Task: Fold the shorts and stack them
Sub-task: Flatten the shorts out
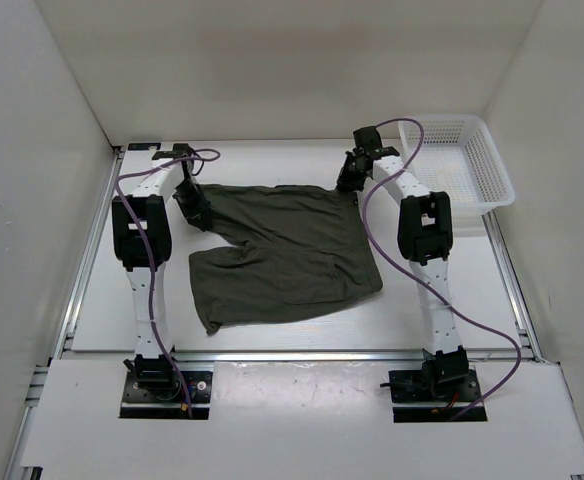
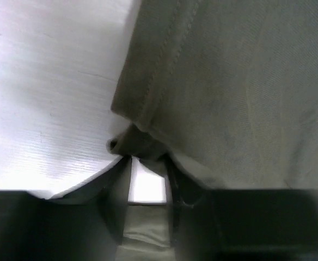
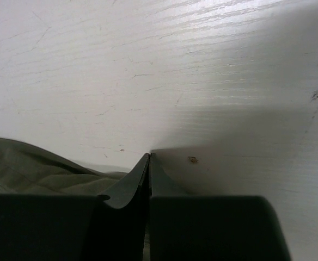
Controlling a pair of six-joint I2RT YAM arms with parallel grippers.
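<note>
The dark olive shorts (image 1: 282,250) lie spread flat on the white table, one edge along the far side. My left gripper (image 1: 194,212) is at the near corner of the far leg's hem. In the left wrist view its jaws (image 2: 146,160) are closing on a bunched corner of the shorts (image 2: 230,81), with cloth showing between the fingers. My right gripper (image 1: 349,182) is at the far right corner, low on the table. In the right wrist view its fingertips (image 3: 150,156) meet, and the shorts (image 3: 28,168) run in behind its left finger.
A white plastic basket (image 1: 477,204) stands at the far right, just beyond the right arm. White walls close in the table on the left, back and right. Purple cables loop along both arms.
</note>
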